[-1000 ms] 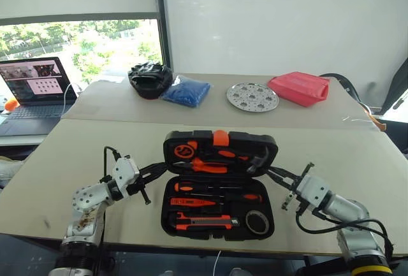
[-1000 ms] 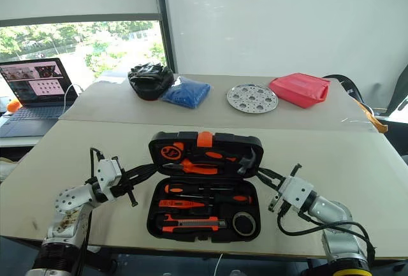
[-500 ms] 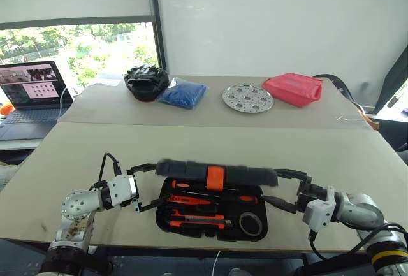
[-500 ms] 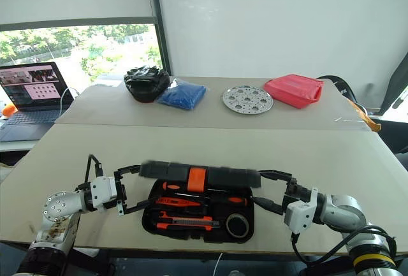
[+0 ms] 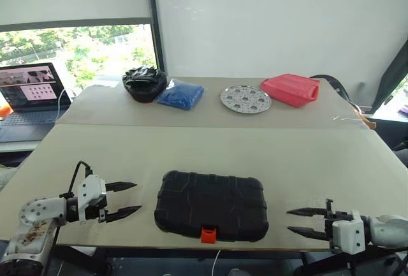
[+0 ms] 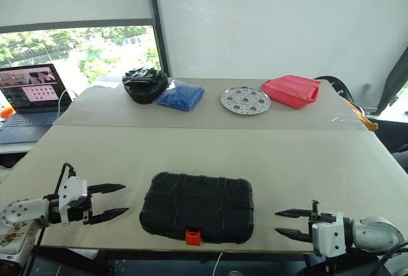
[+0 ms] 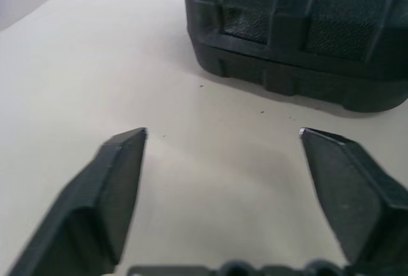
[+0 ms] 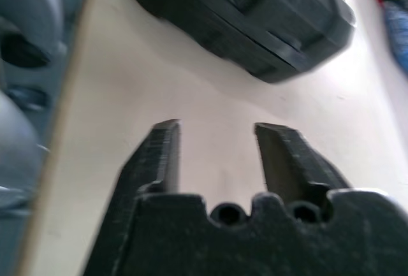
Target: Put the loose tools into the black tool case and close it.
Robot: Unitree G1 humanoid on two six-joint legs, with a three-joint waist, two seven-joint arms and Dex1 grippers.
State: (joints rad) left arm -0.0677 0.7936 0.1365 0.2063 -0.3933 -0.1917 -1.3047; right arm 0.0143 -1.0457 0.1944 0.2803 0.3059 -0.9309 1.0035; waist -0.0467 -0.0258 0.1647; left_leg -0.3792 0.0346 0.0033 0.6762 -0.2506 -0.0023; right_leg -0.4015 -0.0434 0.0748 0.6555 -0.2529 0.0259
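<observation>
While shut, black tool case (image 5: 211, 205) lies between the two grippers.

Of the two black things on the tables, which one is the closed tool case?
The black tool case is the flat rigid one on the near table, lid down, orange latch at its front edge. The black fabric heap on the far table is lumpy and soft.

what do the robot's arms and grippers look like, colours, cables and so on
Each arm is silvery-grey metal with rounded joint housings and ends in a white wrist block. The left gripper and the right gripper each have two slim black fingers tapering to points. A thin black cable loops above the left wrist. The left arm's lower housing looks rust-speckled.
</observation>
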